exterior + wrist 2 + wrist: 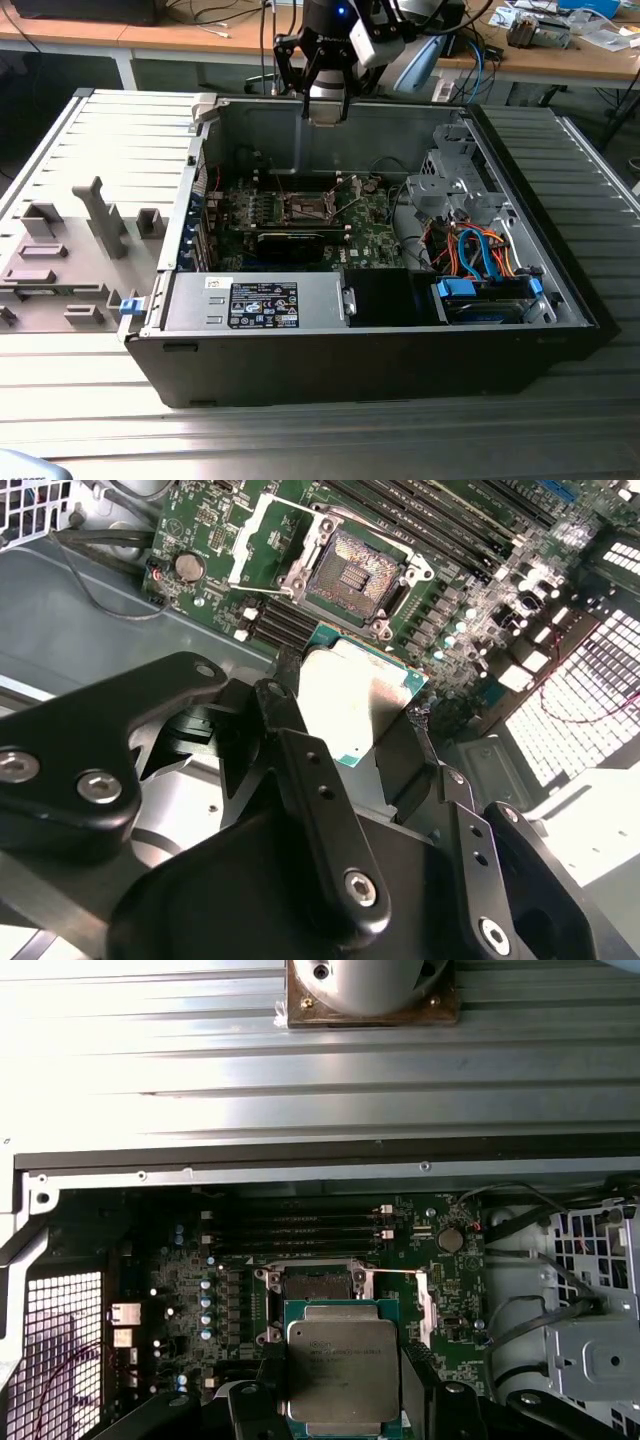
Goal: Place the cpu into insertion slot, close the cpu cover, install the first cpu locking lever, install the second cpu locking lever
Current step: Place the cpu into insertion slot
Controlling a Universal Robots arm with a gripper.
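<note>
Claw (326,116) clamped on the cpu (326,105), above the open case (300,350).
Exterior view: it hangs high over the board. Second wrist view: the cpu (350,695) is pinched by its edges, kept flat; the insertion slot (352,572) lies bare, cpu cover (262,538) raised. First wrist view: the cpu (340,1370) is nearly over the insertion slot (318,1282).

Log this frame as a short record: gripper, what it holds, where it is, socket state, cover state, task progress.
gripper: shut on the cpu, fingers on two opposite edges
position: held over the open computer case, above the motherboard, not touching it
insertion slot: bare, no chip seated
cpu cover: swung open beside the slot
progress: cpu not yet placed; cover not yet closed
</note>
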